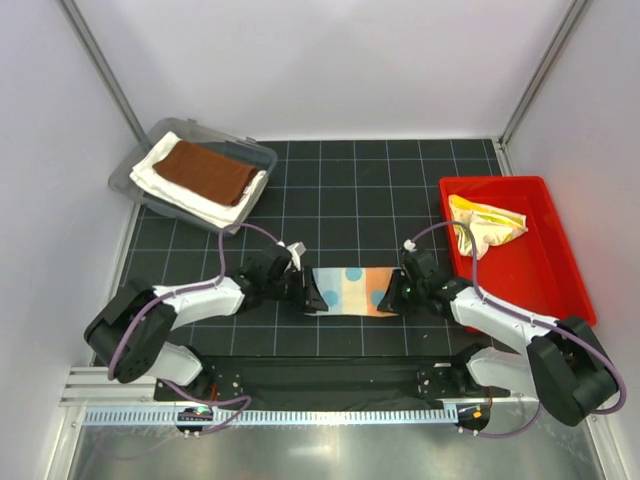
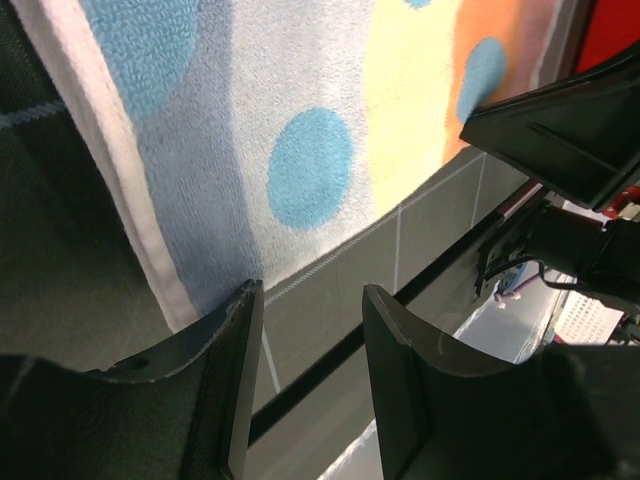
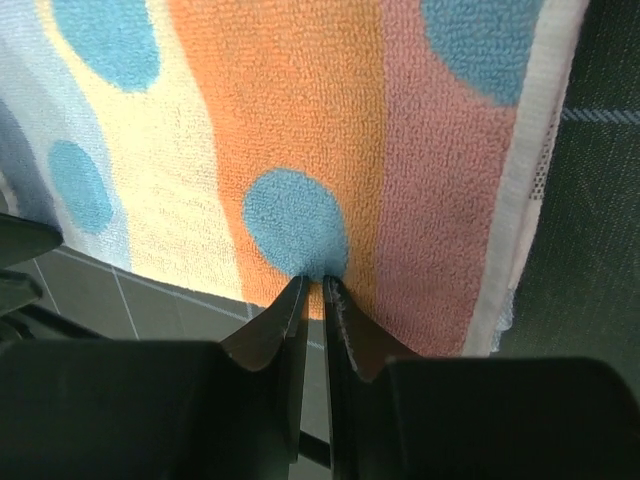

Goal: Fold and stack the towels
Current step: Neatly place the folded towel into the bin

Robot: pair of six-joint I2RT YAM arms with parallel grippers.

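The colour-striped towel with light-blue dots [image 1: 350,289] lies folded into a strip on the dark grid mat between my two grippers. My left gripper [image 1: 305,287] is at its left end, open, with the jaws over the mat just off the towel's near edge [image 2: 300,120]; nothing is between them [image 2: 310,300]. My right gripper [image 1: 395,292] is at the towel's right end, with the jaws pinched together on the near edge [image 3: 322,285] at a blue dot [image 3: 295,220]. The rust-brown towel [image 1: 205,172] lies on the cream-white one [image 1: 160,180]. The yellow towel [image 1: 485,225] is crumpled.
A grey bin [image 1: 250,150] at the back left holds the brown and cream-white towels. A red bin [image 1: 560,270] at the right holds the yellow towel. A black bar [image 1: 320,370] and a metal rail run along the near edge, by the arm bases.
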